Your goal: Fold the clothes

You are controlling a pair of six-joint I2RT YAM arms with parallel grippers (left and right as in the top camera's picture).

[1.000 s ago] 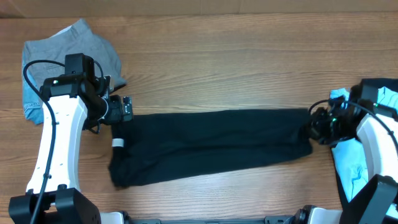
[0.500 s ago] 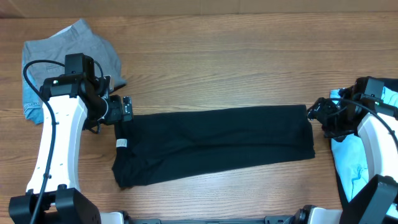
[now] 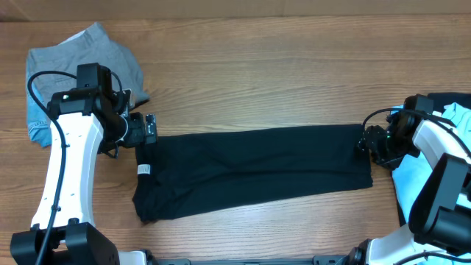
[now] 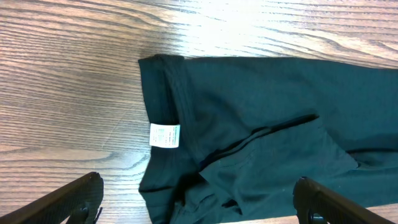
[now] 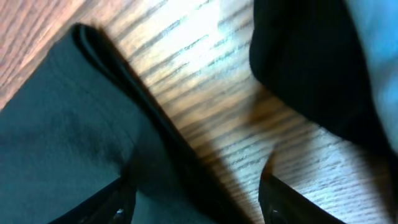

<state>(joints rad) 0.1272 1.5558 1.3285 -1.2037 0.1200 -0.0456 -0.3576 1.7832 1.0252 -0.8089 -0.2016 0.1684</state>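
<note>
The right gripper point(image 3: 370, 144), clamped a second ago on the 3 o'clock end of the black shirt point(image 3: 257, 169), now has its jaws apart, with the hem running between them. That end, bunched before, now lies flat with a straight edge. The white label point(image 3: 143, 170) near 9 o'clock sits slightly further toward 3 o'clock. The right arm point(image 3: 441, 140) still reaches in from the lower right.

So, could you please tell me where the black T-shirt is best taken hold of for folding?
Probably at its right-hand short end. The black T-shirt lies flat as a long strip, and that end's edge lies just by the right gripper, whose jaws stand open. Come in low from the right and pinch the edge.
</note>
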